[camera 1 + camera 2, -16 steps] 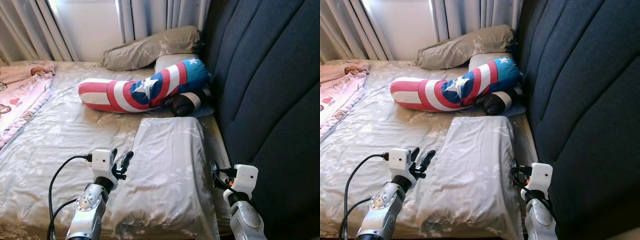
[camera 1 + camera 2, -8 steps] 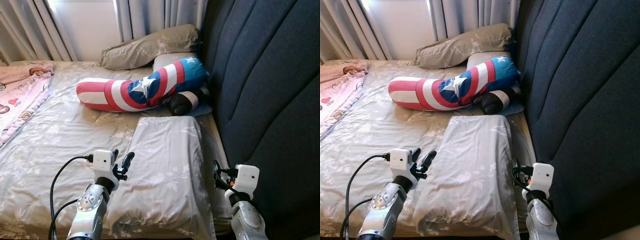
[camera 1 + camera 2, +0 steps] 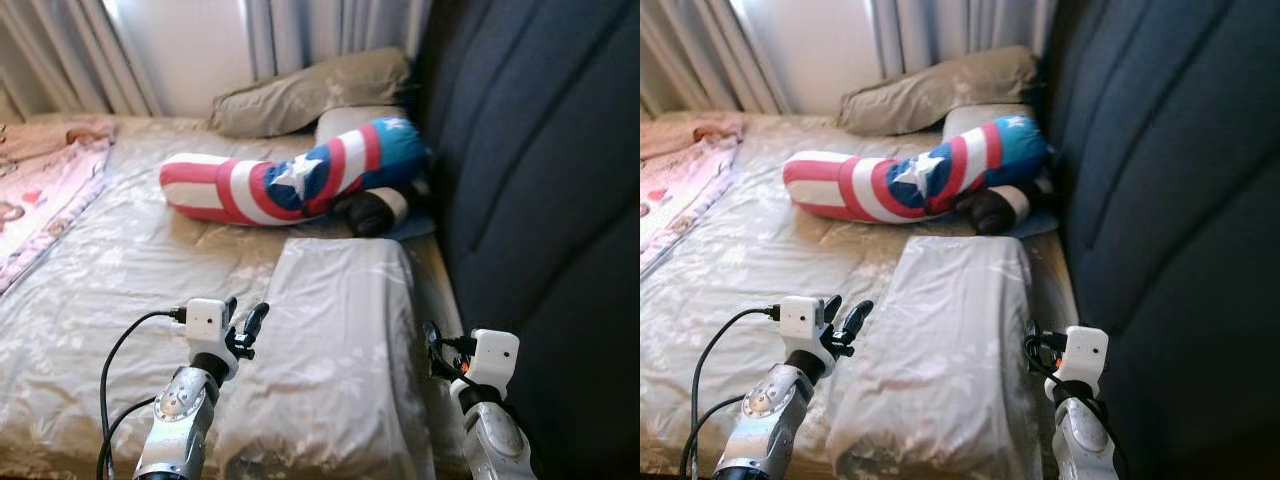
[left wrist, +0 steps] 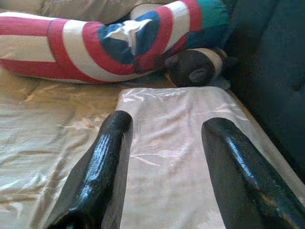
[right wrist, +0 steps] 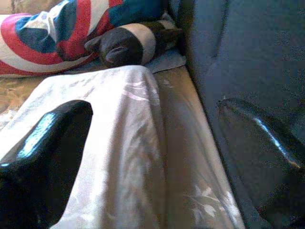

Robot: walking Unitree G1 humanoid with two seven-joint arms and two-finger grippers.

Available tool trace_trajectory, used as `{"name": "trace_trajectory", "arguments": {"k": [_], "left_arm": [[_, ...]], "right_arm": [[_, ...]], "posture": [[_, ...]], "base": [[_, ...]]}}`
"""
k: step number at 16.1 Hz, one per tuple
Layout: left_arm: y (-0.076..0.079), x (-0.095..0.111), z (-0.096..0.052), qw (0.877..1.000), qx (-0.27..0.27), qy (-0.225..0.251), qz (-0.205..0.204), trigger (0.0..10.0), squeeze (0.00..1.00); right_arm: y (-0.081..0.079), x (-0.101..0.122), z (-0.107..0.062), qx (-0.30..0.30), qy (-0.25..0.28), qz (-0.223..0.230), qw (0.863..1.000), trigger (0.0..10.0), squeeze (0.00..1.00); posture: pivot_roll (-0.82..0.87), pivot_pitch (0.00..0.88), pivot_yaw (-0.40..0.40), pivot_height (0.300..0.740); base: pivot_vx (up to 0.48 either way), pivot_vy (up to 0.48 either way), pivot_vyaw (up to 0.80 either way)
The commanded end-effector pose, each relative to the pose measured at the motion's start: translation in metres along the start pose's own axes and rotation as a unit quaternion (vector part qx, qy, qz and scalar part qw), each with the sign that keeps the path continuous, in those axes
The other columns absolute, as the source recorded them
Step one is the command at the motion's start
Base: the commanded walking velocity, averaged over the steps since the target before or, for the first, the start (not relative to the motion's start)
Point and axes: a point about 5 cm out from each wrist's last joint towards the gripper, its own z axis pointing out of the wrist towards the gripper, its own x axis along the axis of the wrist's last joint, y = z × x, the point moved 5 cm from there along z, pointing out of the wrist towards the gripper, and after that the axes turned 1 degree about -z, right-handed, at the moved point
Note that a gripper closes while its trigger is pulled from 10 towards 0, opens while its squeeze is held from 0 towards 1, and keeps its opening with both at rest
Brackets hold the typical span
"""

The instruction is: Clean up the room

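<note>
So I'm standing at the side of the bed (image 3: 110, 270) with both arms up. Way off left of my left pincer (image 3: 243, 325) there's a pink blanket (image 3: 45, 195) lying along the far edge. The left pincer itself is spread wide, holding nothing, hovering just beside the left edge of the grey pillow (image 3: 335, 345), which sits right between my two pincers. Beyond the pillow's far end is a long stars-and-stripes bolster (image 3: 290, 180) with a dark plush toy (image 3: 375, 208) tucked against it, and a beige pillow (image 3: 310, 90) behind that. My right pincer (image 5: 157, 157) is also wide open and empty, close to the pillow's right edge, with the dark padded headboard (image 3: 540, 180) hard up on its outer side. My worry: if I go for the pillow, that right finger could jam into the headboard, or the slick cover bunches up and slips out.
</note>
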Motion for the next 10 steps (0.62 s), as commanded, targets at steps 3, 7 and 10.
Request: {"name": "trace_trajectory", "arguments": {"k": [3, 7, 10], "left_arm": [[0.0003, 0.0085, 0.0025, 1.000, -0.003, 0.014, 0.010, 10.0, 0.00], [0.0021, 0.0117, 0.0029, 1.000, -0.007, 0.020, 0.006, 10.0, 0.00], [0.0043, 0.0136, 0.0031, 1.000, -0.012, 0.023, 0.004, 10.0, 0.00]], "right_arm": [[-0.0001, -0.0017, 0.0007, 0.000, -0.004, -0.001, 1.000, 10.0, 0.00], [-0.0008, -0.0018, 0.0001, -0.001, -0.003, 0.001, 1.000, 10.0, 0.00], [-0.0006, -0.0010, -0.0007, -0.002, 0.000, 0.002, 1.000, 10.0, 0.00]], "posture": [[-0.03, 0.035, -0.015, 0.738], [-0.03, 0.033, -0.015, 0.738], [-0.03, 0.033, -0.015, 0.738]], "base": [[0.101, 0.000, 0.00], [0.000, 0.000, 0.00], [0.000, 0.000, 0.00]]}}
